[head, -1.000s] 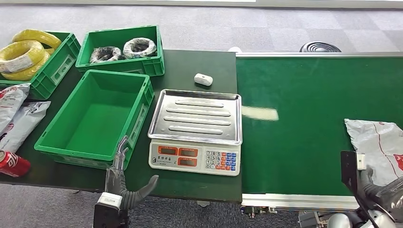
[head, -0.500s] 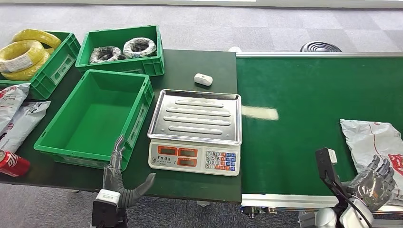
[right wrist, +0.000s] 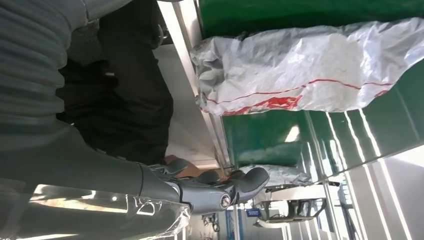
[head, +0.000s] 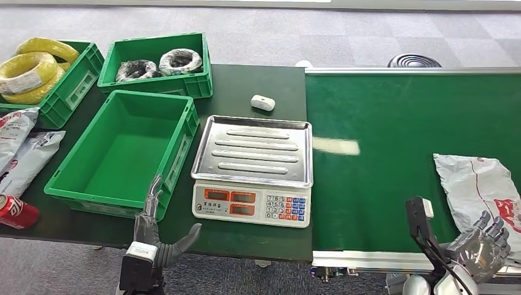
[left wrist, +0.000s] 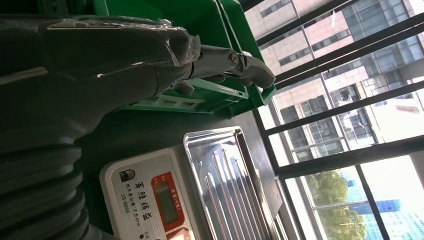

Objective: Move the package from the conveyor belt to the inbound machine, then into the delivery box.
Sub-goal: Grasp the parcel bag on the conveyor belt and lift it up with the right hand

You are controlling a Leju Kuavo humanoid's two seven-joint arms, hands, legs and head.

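A grey plastic package [head: 479,187] with red print lies on the green conveyor belt [head: 393,123] at its near right; the right wrist view shows the package [right wrist: 310,65] too. My right hand [head: 482,246] hovers at the belt's front edge just below the package, fingers spread and holding nothing; that hand [right wrist: 210,192] is apart from the bag. My left hand [head: 156,236] is open at the table's front edge, in front of the empty green delivery box [head: 126,150]. The scale [head: 253,169], with its steel tray, stands between box and belt.
Two green crates at the back hold yellow cable coils [head: 31,70] and dark coils [head: 160,61]. A small white device [head: 263,102] lies behind the scale. Grey bags [head: 21,147] and a red can [head: 17,212] sit at the far left.
The package has travelled leftward along the belt. My right hand rose into view and opened its fingers beside the package's near edge. The left hand stayed put.
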